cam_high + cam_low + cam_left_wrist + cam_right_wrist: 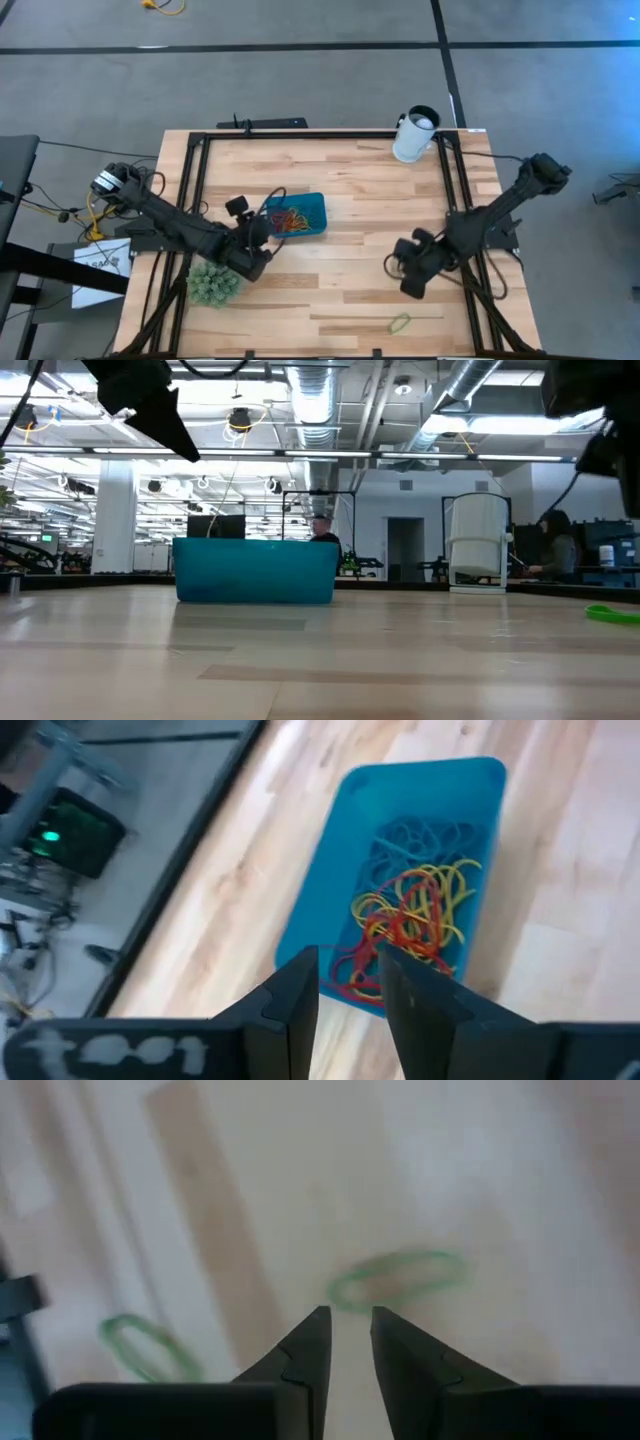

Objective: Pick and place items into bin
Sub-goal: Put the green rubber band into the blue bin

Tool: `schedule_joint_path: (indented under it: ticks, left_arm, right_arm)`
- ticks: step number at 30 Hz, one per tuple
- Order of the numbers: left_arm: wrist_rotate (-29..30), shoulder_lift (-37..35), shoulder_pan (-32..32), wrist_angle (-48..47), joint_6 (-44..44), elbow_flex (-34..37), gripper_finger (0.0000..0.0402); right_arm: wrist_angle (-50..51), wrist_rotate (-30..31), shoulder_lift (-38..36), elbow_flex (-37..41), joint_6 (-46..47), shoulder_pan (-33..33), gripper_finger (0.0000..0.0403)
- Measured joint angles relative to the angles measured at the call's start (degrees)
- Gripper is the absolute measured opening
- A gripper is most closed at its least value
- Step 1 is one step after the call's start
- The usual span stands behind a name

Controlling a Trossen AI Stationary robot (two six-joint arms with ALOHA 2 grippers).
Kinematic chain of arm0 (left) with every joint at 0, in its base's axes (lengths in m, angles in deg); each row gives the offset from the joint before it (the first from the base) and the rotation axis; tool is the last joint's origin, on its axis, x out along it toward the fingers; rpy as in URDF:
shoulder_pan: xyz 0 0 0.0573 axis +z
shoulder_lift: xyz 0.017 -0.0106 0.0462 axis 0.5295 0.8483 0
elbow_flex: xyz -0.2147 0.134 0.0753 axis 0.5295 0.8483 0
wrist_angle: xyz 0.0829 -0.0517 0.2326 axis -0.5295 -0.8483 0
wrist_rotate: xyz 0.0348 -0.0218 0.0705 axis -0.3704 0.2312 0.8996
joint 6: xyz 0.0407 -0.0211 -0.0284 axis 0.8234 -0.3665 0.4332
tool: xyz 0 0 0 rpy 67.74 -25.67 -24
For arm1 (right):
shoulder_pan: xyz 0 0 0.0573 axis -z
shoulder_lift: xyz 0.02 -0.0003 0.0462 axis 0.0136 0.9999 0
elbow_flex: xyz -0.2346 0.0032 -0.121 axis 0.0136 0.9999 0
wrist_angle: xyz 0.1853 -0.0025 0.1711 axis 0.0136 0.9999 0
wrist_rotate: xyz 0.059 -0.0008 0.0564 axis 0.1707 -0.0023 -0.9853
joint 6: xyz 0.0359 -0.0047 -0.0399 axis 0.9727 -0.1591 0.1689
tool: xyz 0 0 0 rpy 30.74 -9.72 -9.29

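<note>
1. Left gripper [262,232] sits at the near-left end of the teal bin [318,205]; my wrist view shows its fingers [295,1005] slightly apart, holding nothing, over the bin's edge.
2. My left arm reaches in from the bench's left side, elbow bent beside a green spiky ball [212,283].
3. Red, yellow and orange loops [410,915] lie tangled inside the bin.
4. Right gripper [408,280] hangs above bare bench [330,300], its arm angled in from the right edge, fingers [305,1350] narrowly parted and empty.
5. One green loop [398,1278] lies just ahead of those fingertips; another [140,1345] is off to one side.
6. White cup [415,135] stands at the far edge.
</note>
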State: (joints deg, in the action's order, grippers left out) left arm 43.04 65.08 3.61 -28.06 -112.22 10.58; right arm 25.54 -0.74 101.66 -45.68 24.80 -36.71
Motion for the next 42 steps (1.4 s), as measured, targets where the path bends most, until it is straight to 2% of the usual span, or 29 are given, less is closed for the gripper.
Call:
schedule_joint_path:
  ticks: [2, 6, 14, 23, 28, 36, 42]
  left_arm:
    - [-2.0, 0.0, 1.2, 1.8, 3.0, 0.0, 0.01]
    - [-2.9, 0.0, 3.2, 4.4, 8.3, 0.0, 0.0101]
    - [-4.0, 0.0, 6.3, 6.5, 12.7, 0.0, 0.0101]
    - [-5.0, 0.0, 8.0, 6.6, 12.9, 0.0, 0.0101]
    - [-5.4, 0.0, 8.0, 6.6, 13.0, 0.0, 0.0101]
    - [-6.4, 0.0, 8.0, 6.6, 13.0, 0.0, 0.0101]
    - [-6.4, 0.0, 8.0, 6.6, 13.0, 0.0, 0.0101]
  right_arm:
    - [-4.1, -0.6, 3.2, 0.3, 0.0, -0.5, 0.0069]
    - [-4.0, -0.8, 8.9, -0.1, 3.2, 0.0, 0.0069]
    - [-6.3, -9.9, 19.5, -0.3, 2.6, 2.6, 0.0069]
    - [-6.1, -10.5, 17.8, -0.2, 0.9, 3.4, 0.0069]
    - [-6.2, -7.0, 17.1, -0.3, 0.9, 3.5, 0.0069]
    - [-6.6, -6.3, 20.8, -0.6, 0.9, 3.8, 0.0069]
    - [-6.0, -5.9, 20.7, -0.9, 0.8, 3.8, 0.0069]
